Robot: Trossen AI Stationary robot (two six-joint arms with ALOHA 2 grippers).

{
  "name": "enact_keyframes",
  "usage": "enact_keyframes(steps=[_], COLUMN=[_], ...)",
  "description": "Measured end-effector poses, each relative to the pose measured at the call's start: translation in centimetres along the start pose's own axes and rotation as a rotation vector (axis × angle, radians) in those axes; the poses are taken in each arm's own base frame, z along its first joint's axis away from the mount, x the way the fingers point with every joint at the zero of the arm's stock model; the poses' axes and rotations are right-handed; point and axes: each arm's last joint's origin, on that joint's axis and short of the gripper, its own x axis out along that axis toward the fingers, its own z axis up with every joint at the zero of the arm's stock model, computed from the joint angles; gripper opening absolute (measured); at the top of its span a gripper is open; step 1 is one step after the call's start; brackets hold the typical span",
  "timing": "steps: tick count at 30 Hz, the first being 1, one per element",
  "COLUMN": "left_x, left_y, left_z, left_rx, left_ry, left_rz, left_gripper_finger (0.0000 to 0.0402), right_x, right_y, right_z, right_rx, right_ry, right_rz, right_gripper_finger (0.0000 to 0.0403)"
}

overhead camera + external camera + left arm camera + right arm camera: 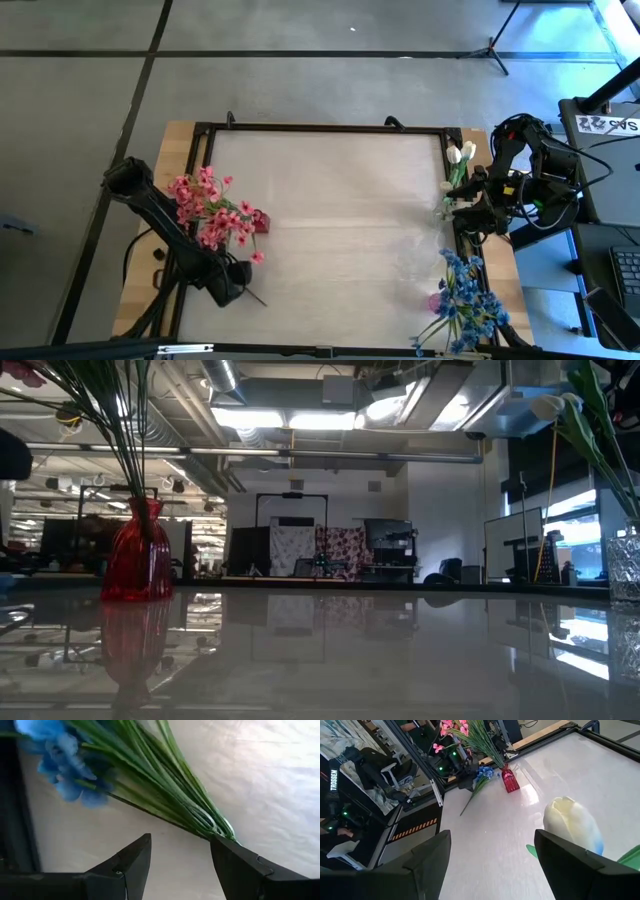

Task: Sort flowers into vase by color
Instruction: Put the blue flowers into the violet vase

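A blue flower sprig point(150, 775) lies flat on the white table near the front left; its stem end point(258, 297) pokes out from under my left arm. My left gripper point(180, 837) hovers open over the sprig's green stems, pointing down, one finger on either side. Pink flowers point(215, 210) stand in a red vase point(135, 555) just beyond it. At the right edge, white tulip buds point(461, 153) stand in a clear vase point(625, 565). My right gripper point(492, 832) waits open beside them, and one bud point(570, 822) shows close ahead of its fingers.
A bunch of blue flowers point(465, 300) stands near the front right corner. A black frame point(325, 128) borders the white table top, with a wooden margin outside it. The middle of the table is bare white surface point(340, 220).
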Motion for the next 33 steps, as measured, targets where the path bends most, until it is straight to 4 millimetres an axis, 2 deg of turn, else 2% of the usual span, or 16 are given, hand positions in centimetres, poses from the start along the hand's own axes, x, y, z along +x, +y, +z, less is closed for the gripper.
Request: enact_keyframes(steps=[4, 7, 12, 16, 18, 23, 29, 33], left_x=[0.8, 1.3, 1.4, 1.4, 1.3, 0.0, -2.8, -2.7], left_y=[-0.4, -0.7, -0.9, -1.1, -1.1, -1.5, -2.0, -1.2], left_z=[0.4, 0.7, 0.7, 0.0, -0.4, -2.0, -4.5, -4.3], left_rx=[-0.028, -0.030, -0.016, 0.024, 0.040, 0.104, 0.337, 0.215], left_ry=[0.020, 0.038, 0.057, 0.120, 0.146, 0.216, 0.285, 0.216], left_rz=[-0.036, -0.059, -0.079, -0.106, -0.123, -0.181, -0.298, -0.279], left_gripper_finger=[0.0199, 0.0183, 0.0108, 0.0033, 0.0009, 0.0005, 0.0003, 0.0008], right_x=[0.0, 0.0, 0.0, 0.0, 0.0, 0.0, 0.0, 0.0], right_y=[0.0, 0.0, 0.0, 0.0, 0.0, 0.1, 0.0, 0.0], right_z=[0.0, 0.0, -0.1, -0.2, -0.2, -0.2, -0.3, -0.3], right_rx=[-0.003, -0.003, -0.003, -0.003, -0.003, -0.003, -0.009, -0.013], right_ry=[0.001, 0.001, 0.037, 0.051, 0.051, 0.068, 0.079, 0.077], right_rz=[-0.001, -0.002, 0.011, 0.016, 0.016, 0.022, 0.021, 0.019], right_gripper_finger=[0.0287, 0.0287, 0.0287, 0.0287, 0.0287, 0.0287, 0.0287, 0.0287])
